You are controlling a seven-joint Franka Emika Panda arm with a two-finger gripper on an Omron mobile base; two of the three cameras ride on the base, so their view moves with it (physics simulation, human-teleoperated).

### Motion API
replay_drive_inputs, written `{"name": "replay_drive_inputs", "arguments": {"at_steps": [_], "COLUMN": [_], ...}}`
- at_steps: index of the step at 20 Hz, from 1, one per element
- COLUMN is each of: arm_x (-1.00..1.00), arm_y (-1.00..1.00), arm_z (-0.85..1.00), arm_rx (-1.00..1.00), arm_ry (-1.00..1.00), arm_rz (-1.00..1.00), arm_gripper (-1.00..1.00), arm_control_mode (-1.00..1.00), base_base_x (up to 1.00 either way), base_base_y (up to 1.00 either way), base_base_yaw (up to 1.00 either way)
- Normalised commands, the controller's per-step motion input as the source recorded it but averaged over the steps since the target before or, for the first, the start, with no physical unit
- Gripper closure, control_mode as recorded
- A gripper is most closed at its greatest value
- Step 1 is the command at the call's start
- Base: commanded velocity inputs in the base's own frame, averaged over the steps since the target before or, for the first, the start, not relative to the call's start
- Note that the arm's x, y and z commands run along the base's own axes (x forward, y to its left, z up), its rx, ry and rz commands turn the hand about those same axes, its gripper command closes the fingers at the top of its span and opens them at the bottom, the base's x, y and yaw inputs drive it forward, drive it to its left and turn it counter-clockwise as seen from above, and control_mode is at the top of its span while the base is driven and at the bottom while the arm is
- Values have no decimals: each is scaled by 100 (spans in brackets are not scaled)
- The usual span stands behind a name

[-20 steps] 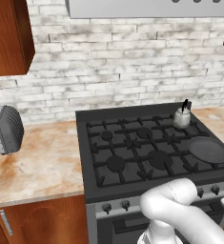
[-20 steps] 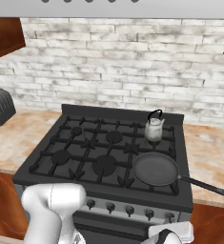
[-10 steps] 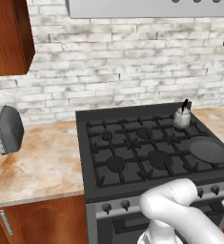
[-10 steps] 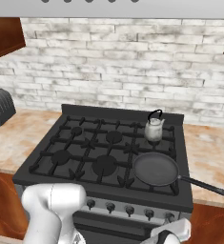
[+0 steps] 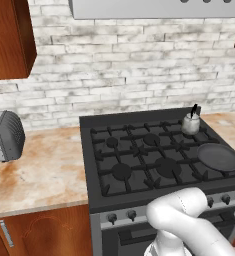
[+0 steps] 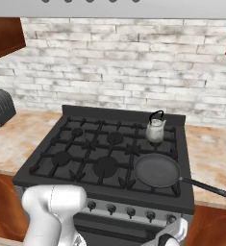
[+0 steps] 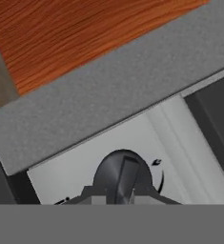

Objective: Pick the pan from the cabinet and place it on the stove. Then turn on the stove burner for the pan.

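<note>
A: One knob (image 7: 124, 177), dark and round with a raised bar across it, close up in the hand view. Set on the pale front panel of the stove (image 7: 80, 174). Two fingertips (image 7: 88, 194) flanking its lower edge, gripper (image 7: 118, 199) pinched almost closed around it.

B: Touching the knob, or just beside it?

A: Hard to say; only the tips peek up at the bottom edge. Narrow gap, knob's bar between them.

B: Back from the knob row, what?

A: Just behind the right end of the knob row, on the front right burner: the pan (image 6: 157, 170), flat and dark, sitting level on the grates. Long handle pointing out past the right edge of the stove (image 6: 47, 175), over the counter (image 6: 215, 153). Same pan (image 5: 218, 157) at the right side of the stove (image 5: 91, 190) in the left base view.

B: Behind the pan?

A: Small silver kettle (image 6: 156, 129) on the rear right burner, upright, near the pan but apart from it. Kettle (image 5: 191, 123) also against the back edge in the left base view.

B: Further off from the stove?

A: Grey toaster (image 5: 5, 136) on the counter well to the left. Above it, the cabinet (image 5: 9, 37), reddish-brown, on the white brick wall (image 5: 129, 65).
</note>
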Motion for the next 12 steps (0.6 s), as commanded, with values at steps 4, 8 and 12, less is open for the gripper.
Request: {"name": "replay_drive_inputs", "arguments": {"at_steps": [4, 8, 12], "arm_x": [-5, -1, -1], "arm_y": [-5, -5, 0], "arm_z": [2, 1, 1], "arm_rx": [-26, -20, -12], "arm_ry": [0, 0, 0], "arm_rz": [0, -1, 0], "arm_gripper": [100, 100, 100], "arm_control_mode": [-100, -100, -100], "base_base_x": [0, 0, 0], "base_base_y": [0, 0, 0], "base_base_yaw": [0, 0, 0]}}
